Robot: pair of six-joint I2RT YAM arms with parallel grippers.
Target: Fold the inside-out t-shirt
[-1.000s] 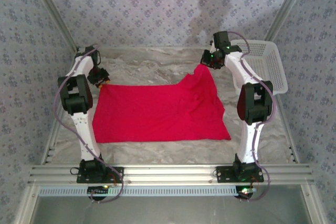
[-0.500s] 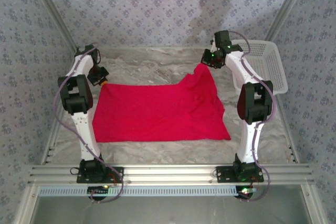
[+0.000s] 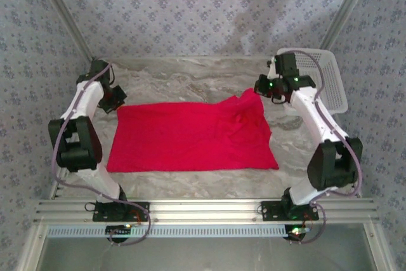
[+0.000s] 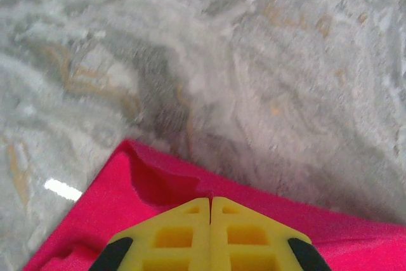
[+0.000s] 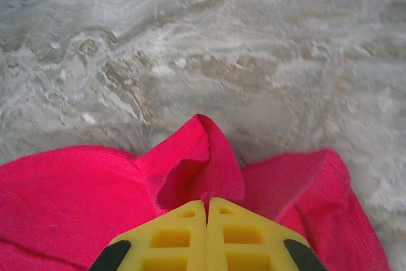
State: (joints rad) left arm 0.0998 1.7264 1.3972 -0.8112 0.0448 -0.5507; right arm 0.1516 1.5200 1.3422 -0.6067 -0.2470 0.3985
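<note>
Both jaws tight on t-shirt (image 3: pixel 190 138)

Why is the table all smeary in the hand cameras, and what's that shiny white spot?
Left wrist: the table is streaked with blur, and the white spot is glare beside the shirt. Right wrist: table soft, shirt sharp. Top view: clear, with a grey shadow on the back wall.
</note>
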